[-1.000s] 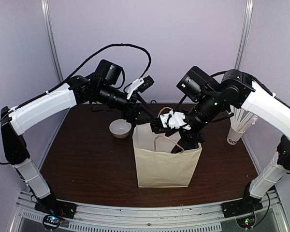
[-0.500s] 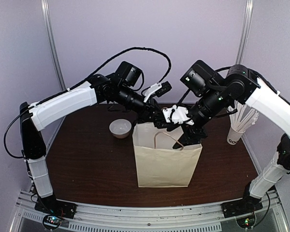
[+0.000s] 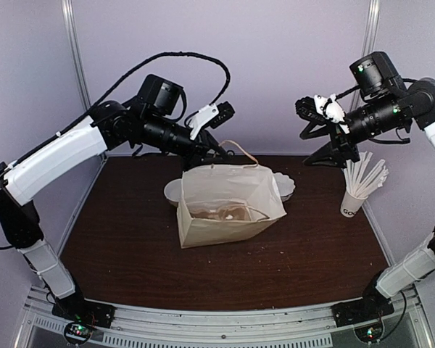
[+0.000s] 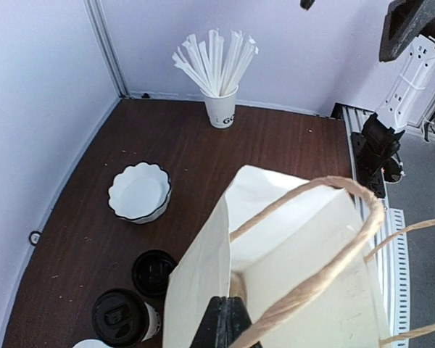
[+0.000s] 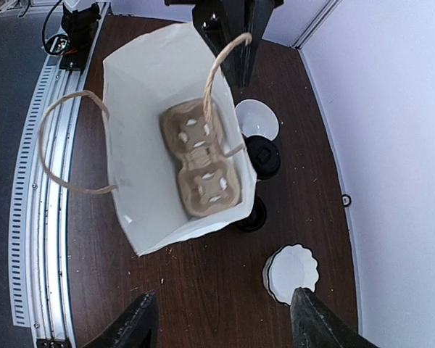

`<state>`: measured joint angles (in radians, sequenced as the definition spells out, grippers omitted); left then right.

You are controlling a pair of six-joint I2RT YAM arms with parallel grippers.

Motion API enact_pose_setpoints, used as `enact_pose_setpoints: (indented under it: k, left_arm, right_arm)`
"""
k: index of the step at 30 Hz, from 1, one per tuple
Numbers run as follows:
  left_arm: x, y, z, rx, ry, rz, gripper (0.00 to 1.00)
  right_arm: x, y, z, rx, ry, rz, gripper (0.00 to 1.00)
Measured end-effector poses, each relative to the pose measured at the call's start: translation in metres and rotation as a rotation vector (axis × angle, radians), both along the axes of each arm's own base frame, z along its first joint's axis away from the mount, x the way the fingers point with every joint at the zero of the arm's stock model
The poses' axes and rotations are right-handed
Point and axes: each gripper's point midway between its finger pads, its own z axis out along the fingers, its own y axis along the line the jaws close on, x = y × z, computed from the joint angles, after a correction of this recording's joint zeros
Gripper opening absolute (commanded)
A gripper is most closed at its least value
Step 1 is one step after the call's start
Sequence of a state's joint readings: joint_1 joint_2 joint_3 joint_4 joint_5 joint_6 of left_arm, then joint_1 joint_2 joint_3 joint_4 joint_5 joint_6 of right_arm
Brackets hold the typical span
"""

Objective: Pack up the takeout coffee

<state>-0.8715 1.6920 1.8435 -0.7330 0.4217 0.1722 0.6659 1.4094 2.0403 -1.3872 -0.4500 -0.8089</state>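
1. Compared with a second ago, the paper bag (image 3: 228, 206) is no longer standing upright. It is now hanging tilted, with its mouth turned toward the top camera.
2. The left pincer (image 3: 216, 155) was open beside the rim a second ago. It is now clamping shut on the bag's back rim, and the wrist view shows its fingers (image 4: 225, 325) pressed together on the paper.
3. The right pincer (image 3: 315, 138) has backed out of the bag mouth. It is now hanging high on the right above the stick cup (image 3: 354, 197), fingers spread and holding nothing.
4. The takeout coffee (image 5: 263, 156) is sitting on the bench (image 3: 116, 239) outside the bag, just behind it, with its lid on. It sits between the plain bowl (image 5: 257, 119) and a second black lid (image 5: 250, 214).
5. The bag is holding a cardboard cup carrier (image 5: 199, 167), lying flat on its bottom.
6. In the top view the bag is hiding the coffee completely and covering half of the plain bowl. The scalloped bowl (image 3: 284, 185) is now peeking out at the bag's right.
7. We are not able to tell whether the second black lid is loose or sitting on another cup, because the bag is cutting it off.
8. We are also not able to tell whether the bag's base is touching the bench.
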Motion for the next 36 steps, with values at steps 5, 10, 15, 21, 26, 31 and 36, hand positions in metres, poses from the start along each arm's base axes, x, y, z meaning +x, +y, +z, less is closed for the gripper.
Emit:
enact_pose_setpoints:
  k: [5,10,15,21,26,31,36]
  left_arm:
    - [-0.004,0.011,0.008,-0.008,-0.042,0.017,0.0]
    - [-0.023,0.011,-0.066,0.127,0.039,-0.004,0.0]
    - [-0.056,0.015,-0.084,0.168,0.038,-0.039,0.0]
    - [-0.093,0.027,-0.054,0.079,-0.014,-0.062,0.0]
    - [-0.098,0.034,-0.062,0.069,0.002,-0.037,0.0]
    - [-0.097,0.036,-0.074,0.082,0.019,-0.02,0.0]
    - [-0.094,0.035,-0.061,0.048,0.007,-0.001,0.0]
  right_arm:
    - [0.002,-0.004,-0.025,-0.019,0.071,-0.01,0.65]
    - [0.011,-0.002,-0.069,-0.063,0.182,-0.036,0.65]
    - [0.012,-0.001,-0.074,-0.055,0.195,-0.035,0.65]
    - [0.013,0.002,-0.076,-0.047,0.205,-0.027,0.65]
    - [0.017,0.008,-0.081,-0.045,0.226,-0.02,0.65]
    - [0.019,0.011,-0.086,-0.046,0.25,-0.019,0.65]
    - [0.022,0.012,-0.085,-0.036,0.25,-0.03,0.64]
